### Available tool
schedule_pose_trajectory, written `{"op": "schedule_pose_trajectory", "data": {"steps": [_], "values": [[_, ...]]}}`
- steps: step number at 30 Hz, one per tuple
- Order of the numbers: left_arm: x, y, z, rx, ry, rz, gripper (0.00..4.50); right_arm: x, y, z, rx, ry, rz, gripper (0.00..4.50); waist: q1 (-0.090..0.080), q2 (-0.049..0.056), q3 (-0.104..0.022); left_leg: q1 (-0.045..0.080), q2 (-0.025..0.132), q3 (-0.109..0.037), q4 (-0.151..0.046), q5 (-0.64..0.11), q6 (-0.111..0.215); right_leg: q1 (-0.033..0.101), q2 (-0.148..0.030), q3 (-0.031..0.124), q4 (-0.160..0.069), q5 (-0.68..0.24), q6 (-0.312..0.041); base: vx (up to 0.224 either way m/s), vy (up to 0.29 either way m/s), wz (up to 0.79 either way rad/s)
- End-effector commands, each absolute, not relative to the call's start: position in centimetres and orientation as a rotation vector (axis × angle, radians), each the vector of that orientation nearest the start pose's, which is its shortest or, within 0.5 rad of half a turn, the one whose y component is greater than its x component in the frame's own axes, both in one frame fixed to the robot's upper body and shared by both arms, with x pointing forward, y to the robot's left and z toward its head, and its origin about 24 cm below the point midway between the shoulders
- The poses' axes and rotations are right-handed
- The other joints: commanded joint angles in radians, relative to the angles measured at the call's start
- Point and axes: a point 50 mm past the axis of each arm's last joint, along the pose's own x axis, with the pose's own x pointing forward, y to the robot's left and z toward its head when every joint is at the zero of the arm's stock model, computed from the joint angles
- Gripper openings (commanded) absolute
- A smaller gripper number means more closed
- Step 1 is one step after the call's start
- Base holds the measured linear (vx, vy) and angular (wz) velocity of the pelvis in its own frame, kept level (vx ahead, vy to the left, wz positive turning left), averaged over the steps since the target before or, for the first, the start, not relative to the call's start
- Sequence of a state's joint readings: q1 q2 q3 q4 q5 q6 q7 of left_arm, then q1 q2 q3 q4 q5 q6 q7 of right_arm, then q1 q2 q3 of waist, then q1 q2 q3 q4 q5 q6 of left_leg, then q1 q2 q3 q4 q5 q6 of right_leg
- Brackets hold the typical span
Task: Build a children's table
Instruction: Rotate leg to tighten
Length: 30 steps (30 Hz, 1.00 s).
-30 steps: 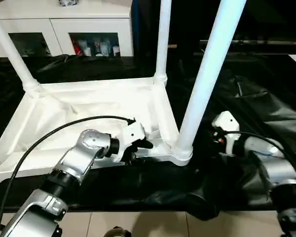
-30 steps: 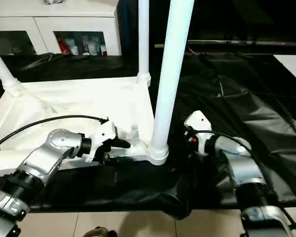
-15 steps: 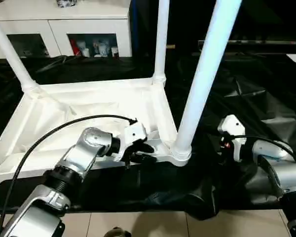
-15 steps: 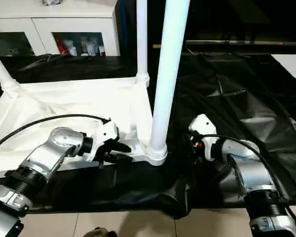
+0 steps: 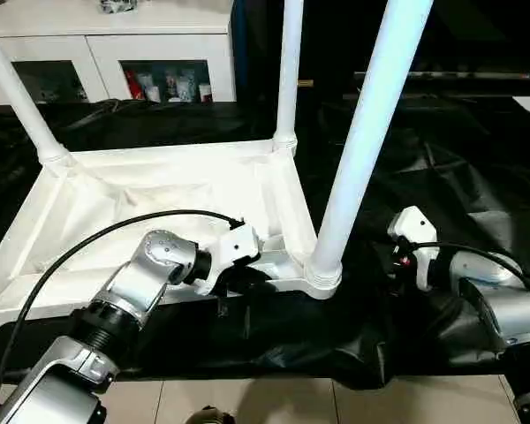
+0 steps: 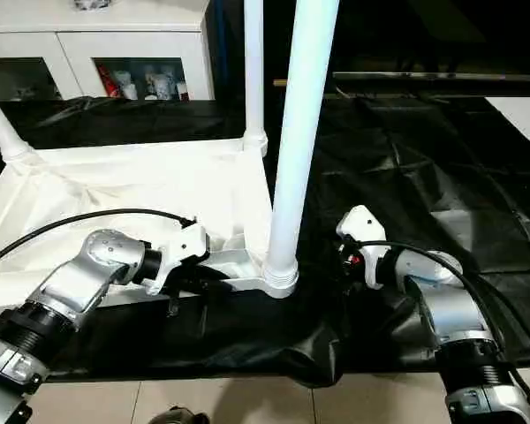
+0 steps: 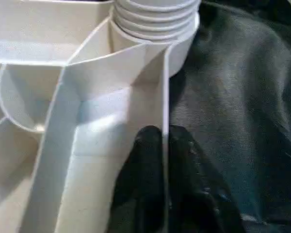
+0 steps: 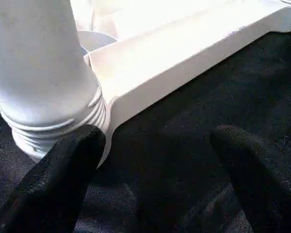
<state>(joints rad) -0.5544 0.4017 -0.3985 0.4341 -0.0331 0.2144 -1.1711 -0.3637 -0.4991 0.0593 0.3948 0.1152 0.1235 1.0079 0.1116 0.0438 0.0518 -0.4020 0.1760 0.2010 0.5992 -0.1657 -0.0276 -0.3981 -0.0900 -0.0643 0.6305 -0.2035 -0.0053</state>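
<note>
black-draped table [image 5: 459, 168] | left gripper [image 7: 164, 145] now clamped on tabletop [image 5: 159, 190] rim | right gripper [image 8: 155, 160] stays wide

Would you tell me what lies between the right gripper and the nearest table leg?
Only bare black cloth, seen between right gripper and leg in the right wrist view.

Leg [image 5: 367, 141] tops cut off by frame edge; cabinet [image 5: 115, 53] contents too small.
</note>
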Motion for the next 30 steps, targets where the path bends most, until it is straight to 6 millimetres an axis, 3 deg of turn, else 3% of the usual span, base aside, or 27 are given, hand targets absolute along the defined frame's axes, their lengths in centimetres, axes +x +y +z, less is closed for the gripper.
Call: {"op": "schedule_pose_trajectory", "data": {"steps": [1, 5, 10, 16, 18, 23, 25, 26, 30], "values": [[30.2, 12.2, 4.6, 0.424, 0.504, -1.342, 0.07, 30.0, -20.0, 6.2, -0.288, 0.305, 0.965, 4.19, 0.003, -0.015, -0.064, 0.027, 0.058, -0.031, -0.07, -0.236, 0.048, 0.038, -0.07, 0.045, -0.092, -0.243, -0.212, 0.0, 0.0, 0.0], [29.9, 12.0, 4.3, 0.411, 0.504, -1.346, 0.07, 29.8, -20.1, 6.3, -0.288, 0.302, 0.978, 4.19, 0.001, -0.015, -0.064, 0.028, 0.058, -0.032, -0.071, -0.25, 0.041, 0.037, -0.069, 0.045, -0.094, -0.256, -0.206, 0.0, 0.0, 0.0], [30.0, 11.5, 3.8, 0.432, 0.478, -1.312, 0.07, 28.9, -21.7, 6.7, -0.28, 0.308, 0.994, 4.19, 0.003, -0.016, -0.064, 0.028, 0.058, -0.032, -0.07, -0.253, 0.053, 0.039, -0.068, 0.045, -0.095, -0.251, -0.197, 0.0, 0.0, 0.0], [31.5, 11.0, 3.9, 0.488, 0.428, -1.206, 0.02, 28.1, -22.7, 6.7, -0.226, 0.35, 1.027, 4.34, 0.007, -0.019, -0.061, 0.028, 0.056, -0.035, -0.07, -0.281, 0.049, 0.038, -0.072, 0.043, -0.108, -0.359, -0.164, 0.0, 0.0, 0.0], [32.0, 10.6, 4.0, 0.483, 0.414, -1.193, 0.02, 28.0, -22.3, 6.6, -0.215, 0.346, 1.047, 4.34, 0.002, -0.021, -0.06, 0.024, 0.054, -0.036, -0.072, -0.283, 0.047, 0.04, -0.071, 0.04, -0.11, -0.38, -0.154, 0.0, 0.0, 0.0], [32.2, 9.7, 4.3, 0.471, 0.395, -1.22, 0.02, 28.9, -20.8, 6.5, -0.263, 0.28, 1.004, 4.34, 0.002, -0.021, -0.061, 0.03, 0.055, -0.036, -0.072, -0.29, 0.039, 0.031, -0.074, 0.041, -0.115, -0.403, -0.153, 0.0, 0.0, 0.0], [31.9, 9.1, 4.4, 0.46, 0.381, -1.264, 0.02, 30.1, -19.7, 6.5, -0.221, 0.227, 0.932, 4.34, 0.001, -0.016, -0.06, 0.032, 0.056, -0.037, -0.074, -0.289, 0.033, 0.027, -0.075, 0.043, -0.114, -0.393, -0.163, 0.0, 0.0, 0.0], [31.6, 8.7, 4.4, 0.451, 0.376, -1.305, 0.02, 30.7, -18.9, 6.4, -0.175, 0.21, 0.902, 4.34, -0.003, -0.014, -0.063, 0.027, 0.057, -0.04, -0.077, -0.286, 0.028, 0.031, -0.074, 0.04, -0.108, -0.372, -0.168, 0.0, 0.0, 0.0], [31.4, 8.7, 4.3, 0.456, 0.383, -1.323, 0.02, 30.7, -18.0, 5.9, -0.162, 0.225, 0.941, 4.34, 0.005, -0.014, -0.066, 0.038, 0.061, -0.033, -0.074, -0.284, 0.03, 0.026, -0.072, 0.046, -0.103, -0.293, -0.192, 0.0, 0.0, 0.0]]}}
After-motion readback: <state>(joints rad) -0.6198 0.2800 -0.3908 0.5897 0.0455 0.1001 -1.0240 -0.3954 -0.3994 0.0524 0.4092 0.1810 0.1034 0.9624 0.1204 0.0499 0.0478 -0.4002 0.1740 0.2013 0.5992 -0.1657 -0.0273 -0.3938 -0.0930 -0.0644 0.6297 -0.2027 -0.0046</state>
